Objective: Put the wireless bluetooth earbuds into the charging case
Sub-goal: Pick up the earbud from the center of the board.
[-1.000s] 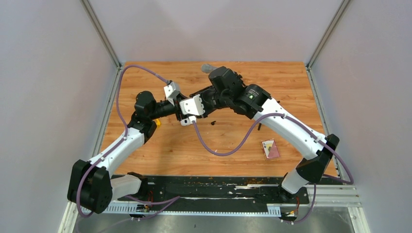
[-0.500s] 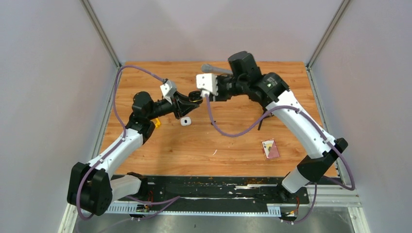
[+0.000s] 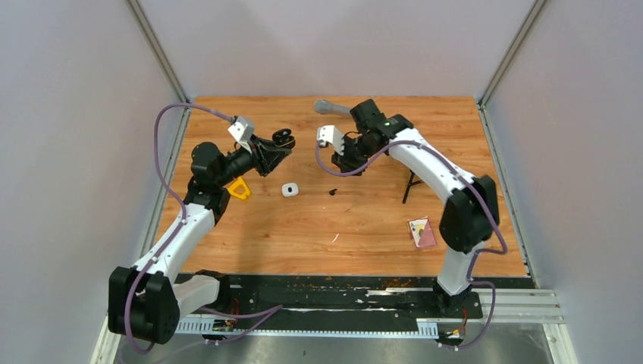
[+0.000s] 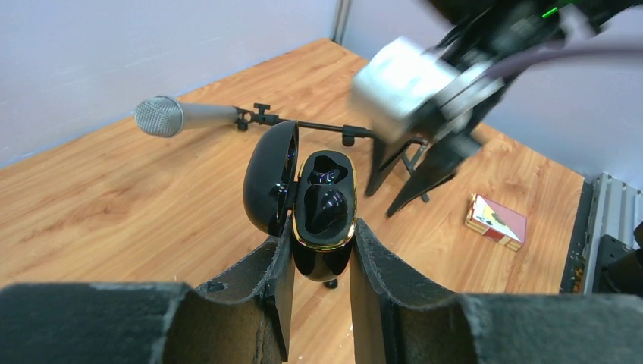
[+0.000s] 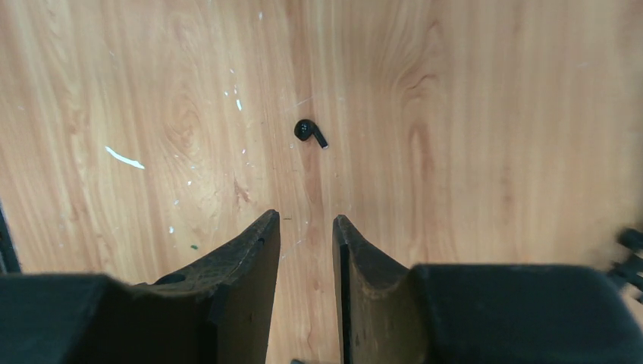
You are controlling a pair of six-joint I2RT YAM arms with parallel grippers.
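Note:
My left gripper is shut on a black charging case with a gold rim and holds it above the table, lid open. A glossy black earbud sits inside it. In the top view the case is at the left gripper's tip. A second black earbud lies on the wood just ahead of my right gripper, which is open with a narrow gap and empty. It also shows in the top view, below the right gripper. No white earbuds show.
A small white case lies left of the loose earbud. A yellow piece is by the left arm. A microphone lies at the back with a black stand to its right. A card box and a white sliver lie nearer.
The two grippers met at the table's middle, then parted. The left arm drew back left and up with the case. The right arm lowered its gripper and now points down over the loose earbud.

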